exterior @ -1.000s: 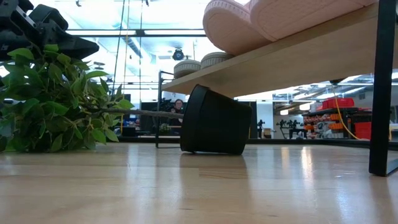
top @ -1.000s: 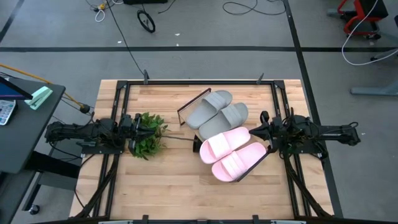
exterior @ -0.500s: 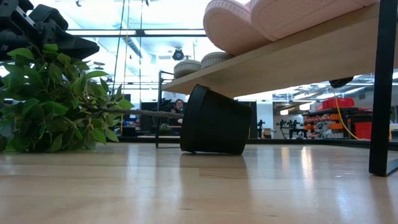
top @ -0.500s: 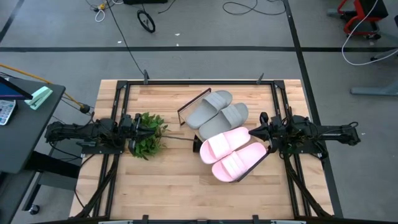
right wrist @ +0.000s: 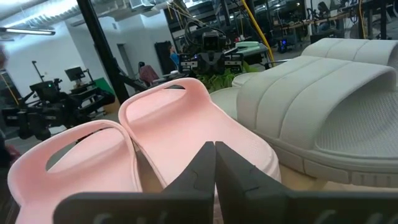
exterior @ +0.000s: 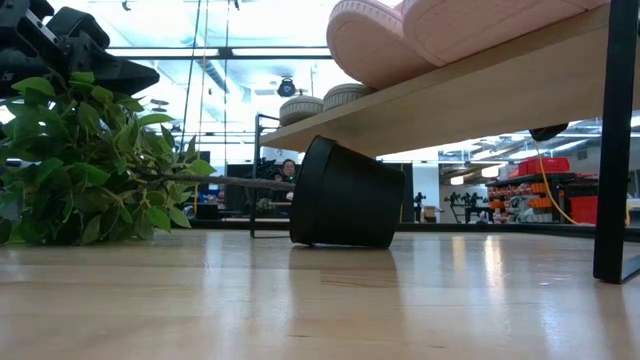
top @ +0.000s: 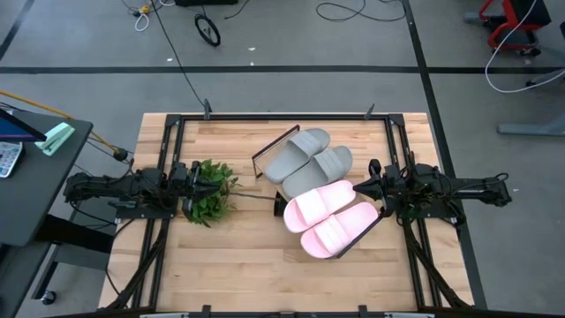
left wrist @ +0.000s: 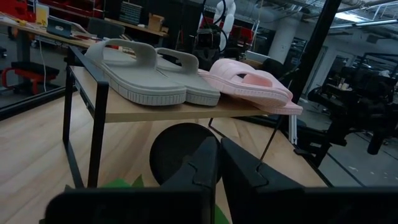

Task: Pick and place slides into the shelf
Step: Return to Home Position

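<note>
the grey slides [top: 309, 155] and pink slides [top: 328, 221] lie side by side on the shelf [left wrist: 180, 113], slanted between the arms, its pink end just in front of the right tool [right wrist: 214, 149], closed and empty like the left tool [left wrist: 217, 146] by the plant [top: 207, 203].

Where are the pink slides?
In the high view the two pink slides sit on the shelf, right of centre, beside the grey slides and close to the right gripper.
</note>
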